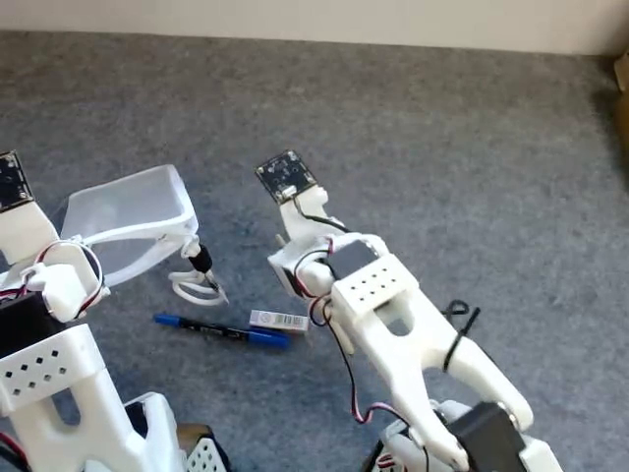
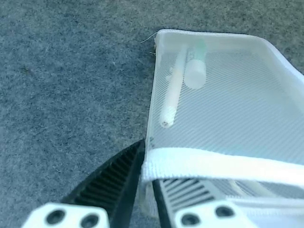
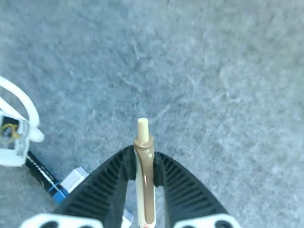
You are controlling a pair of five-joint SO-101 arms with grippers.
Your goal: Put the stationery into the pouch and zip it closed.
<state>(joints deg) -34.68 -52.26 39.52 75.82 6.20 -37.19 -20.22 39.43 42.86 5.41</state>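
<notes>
The left gripper [image 2: 145, 159] is clamped on the rim of the mesh pouch [image 1: 128, 216], which is at the left of the high view. Inside it are a white stick [image 2: 172, 90] and a capped tube [image 2: 195, 71]. The right gripper [image 3: 142, 156] is closed around a beige pen [image 3: 143, 133] over the grey carpet [image 1: 472, 147]. A blue pen [image 1: 221, 331] and an eraser [image 1: 278, 320] lie at lower centre, just beside each other.

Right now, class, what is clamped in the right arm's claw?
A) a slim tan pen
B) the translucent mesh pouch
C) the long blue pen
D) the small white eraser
A: in the right wrist view the right claw is closed on the slim tan pen, while the long blue pen lies loose on the grey carpet.
</notes>
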